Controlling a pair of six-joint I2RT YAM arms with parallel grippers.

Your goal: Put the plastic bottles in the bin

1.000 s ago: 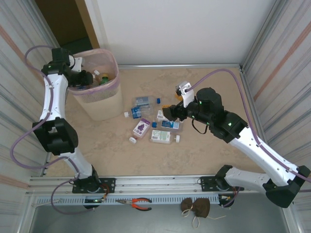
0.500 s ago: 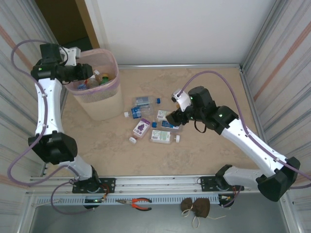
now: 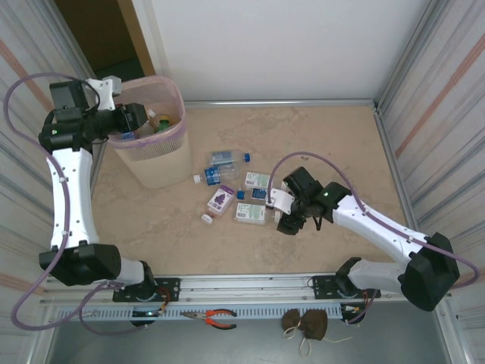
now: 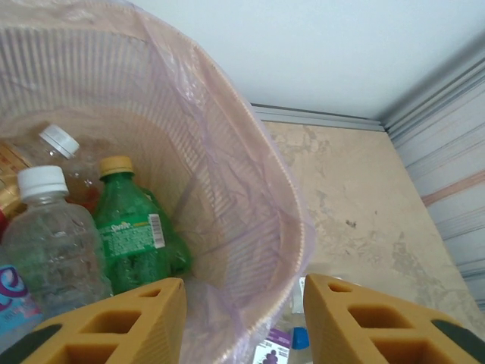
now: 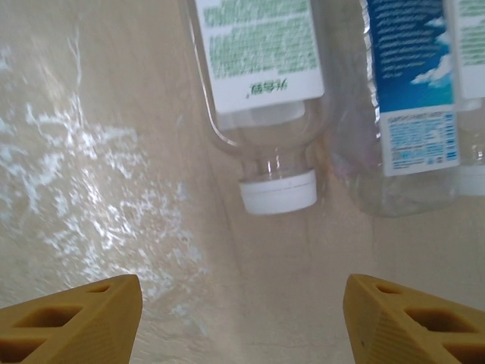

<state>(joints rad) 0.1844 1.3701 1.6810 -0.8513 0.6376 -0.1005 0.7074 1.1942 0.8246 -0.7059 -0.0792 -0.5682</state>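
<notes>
Plastic bottle [image 5: 258, 68] just beyond right gripper [image 5: 242, 315]

Bright, even, diffuse light; soft, faint shadows. In the right wrist view, glare mottles the tabletop [image 5: 68, 152] at nine o'clock.

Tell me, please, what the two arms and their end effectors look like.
The left arm and right arm have white link shells and black joint housings, and a lilac cable loops along each. The left end effector and right end effector carry mustard-yellow fingers with hollow, ribbed cut-outs.
</notes>
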